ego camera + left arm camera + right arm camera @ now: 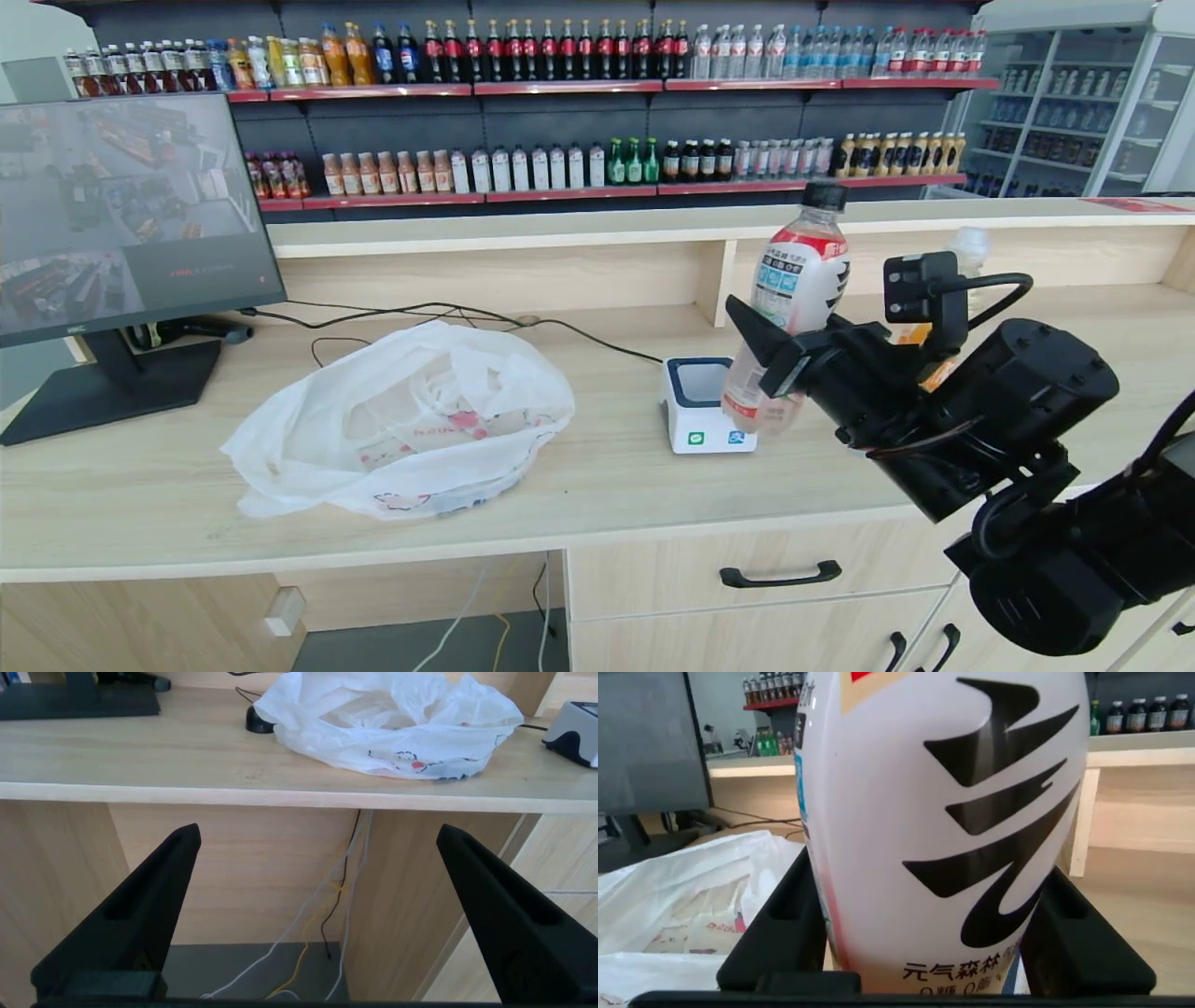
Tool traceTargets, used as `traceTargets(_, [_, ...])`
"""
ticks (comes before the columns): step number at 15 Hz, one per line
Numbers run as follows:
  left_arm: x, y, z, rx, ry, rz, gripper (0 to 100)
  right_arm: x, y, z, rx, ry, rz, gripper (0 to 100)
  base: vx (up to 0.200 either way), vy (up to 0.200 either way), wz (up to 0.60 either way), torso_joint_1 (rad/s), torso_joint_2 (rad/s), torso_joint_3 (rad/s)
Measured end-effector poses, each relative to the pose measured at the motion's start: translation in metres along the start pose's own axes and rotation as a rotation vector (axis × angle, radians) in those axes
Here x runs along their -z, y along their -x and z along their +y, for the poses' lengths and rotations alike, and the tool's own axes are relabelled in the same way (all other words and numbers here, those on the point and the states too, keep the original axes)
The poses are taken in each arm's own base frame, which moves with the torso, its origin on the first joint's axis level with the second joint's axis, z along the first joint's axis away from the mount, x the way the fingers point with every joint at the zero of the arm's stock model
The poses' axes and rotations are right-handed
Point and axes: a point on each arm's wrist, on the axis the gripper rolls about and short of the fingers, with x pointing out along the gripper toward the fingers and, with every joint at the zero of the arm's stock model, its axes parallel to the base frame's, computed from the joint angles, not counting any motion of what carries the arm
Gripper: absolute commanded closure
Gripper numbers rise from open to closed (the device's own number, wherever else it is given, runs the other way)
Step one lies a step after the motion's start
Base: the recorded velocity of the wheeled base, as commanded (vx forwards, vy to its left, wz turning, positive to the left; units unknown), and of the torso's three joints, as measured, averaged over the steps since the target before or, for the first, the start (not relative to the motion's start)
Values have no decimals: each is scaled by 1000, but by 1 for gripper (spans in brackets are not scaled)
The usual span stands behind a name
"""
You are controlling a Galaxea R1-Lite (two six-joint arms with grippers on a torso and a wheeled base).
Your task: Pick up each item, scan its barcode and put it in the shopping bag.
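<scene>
Gripping a pale pink drink bottle (pixel 794 280) around its lower half, the right gripper (pixel 770 355) had its two black fingers closed against the bottle's sides. The bottle stood nearly upright in the grip, cap uppermost and leaning slightly.

Just below and beside the gripper sat a small white barcode scanner (pixel 695 401) on the wooden counter (pixel 140 485). The bottle's base hung close by the scanner's dark window, probably so that the label's barcode could be read.

Farther out from the gripper, beyond the scanner, lay the white plastic shopping bag (pixel 401 429). It was slumped on the counter with its mouth loosely open and packaged goods inside, apparently placed so the bottle could go in after scanning.

The left gripper (pixel 318 835) was held level in front of the counter's edge, at about the height of its top, its fingers spread wide with nothing between them. The bag lay beyond it. This arm seemed parked out of the way while the right arm worked.
</scene>
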Motion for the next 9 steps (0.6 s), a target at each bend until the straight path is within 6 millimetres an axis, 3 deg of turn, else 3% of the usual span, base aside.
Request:
traceTargets(4, [0,0,0,0,0,0,0,-1,-2,3,-2,1,-12,100,0,0,0,0,0,0])
traceTargets(9, [0,0,0,0,0,0,0,-1,-1,4,-5,1,-7,100,0,200,0,3,3,1])
